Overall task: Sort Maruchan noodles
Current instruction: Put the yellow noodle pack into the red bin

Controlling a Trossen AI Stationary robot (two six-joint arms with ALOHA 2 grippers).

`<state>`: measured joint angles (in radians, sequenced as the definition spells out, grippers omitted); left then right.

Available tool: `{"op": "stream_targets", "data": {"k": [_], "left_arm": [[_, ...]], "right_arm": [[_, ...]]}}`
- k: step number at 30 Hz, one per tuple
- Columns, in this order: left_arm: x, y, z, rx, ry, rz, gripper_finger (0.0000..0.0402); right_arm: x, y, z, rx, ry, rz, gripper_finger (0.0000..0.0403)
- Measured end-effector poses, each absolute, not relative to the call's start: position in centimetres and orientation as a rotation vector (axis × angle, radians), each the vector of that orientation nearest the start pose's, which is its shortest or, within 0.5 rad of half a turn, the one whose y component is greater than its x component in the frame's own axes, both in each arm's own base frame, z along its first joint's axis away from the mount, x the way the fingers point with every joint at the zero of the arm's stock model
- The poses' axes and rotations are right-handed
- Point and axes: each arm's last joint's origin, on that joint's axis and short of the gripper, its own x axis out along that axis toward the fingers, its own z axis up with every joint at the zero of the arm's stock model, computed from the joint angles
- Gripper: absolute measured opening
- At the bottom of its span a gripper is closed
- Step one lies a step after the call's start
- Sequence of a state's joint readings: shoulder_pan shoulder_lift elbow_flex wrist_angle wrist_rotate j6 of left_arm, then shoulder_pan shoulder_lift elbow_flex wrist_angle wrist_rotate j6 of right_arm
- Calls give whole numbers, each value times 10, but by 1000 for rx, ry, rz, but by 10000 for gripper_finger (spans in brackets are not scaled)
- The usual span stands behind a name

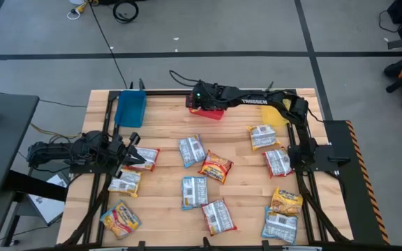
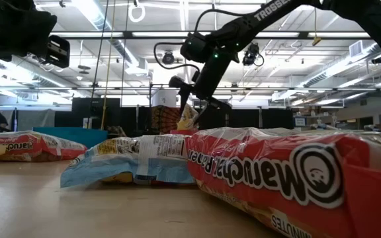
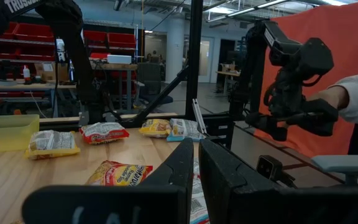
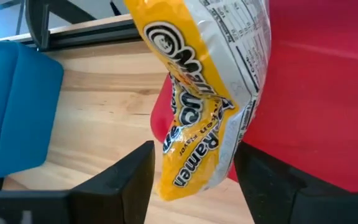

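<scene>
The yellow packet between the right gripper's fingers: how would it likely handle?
The yellow packet bends and creases above the red bin, so probably floppy. Its glossy wrapper likely slips. The right gripper has its jaws apart.

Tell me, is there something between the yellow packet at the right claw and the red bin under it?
Nothing visible. The yellow noodle packet hangs between the open fingers of the right claw, directly over the red bin, with only air between them.
</scene>
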<state>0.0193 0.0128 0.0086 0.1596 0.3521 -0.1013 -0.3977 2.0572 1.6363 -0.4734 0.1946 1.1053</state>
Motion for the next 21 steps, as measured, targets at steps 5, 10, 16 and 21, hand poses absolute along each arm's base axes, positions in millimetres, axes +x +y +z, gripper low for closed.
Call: {"op": "stream_targets", "data": {"k": [5, 10, 16, 21], "left_arm": [[95, -8, 181, -71, -136, -339, 32], [95, -8, 180, -72, -135, -340, 32], [95, -8, 181, -71, -139, -339, 32], [95, -8, 180, -72, -136, -339, 32]], "right_arm": [[416, -176, 200, 1087, 568, -1012, 195], [423, -178, 184, 1084, 547, -1020, 190], [428, -180, 181, 1080, 496, -1008, 172], [429, -184, 183, 1089, 462, -993, 97]]}}
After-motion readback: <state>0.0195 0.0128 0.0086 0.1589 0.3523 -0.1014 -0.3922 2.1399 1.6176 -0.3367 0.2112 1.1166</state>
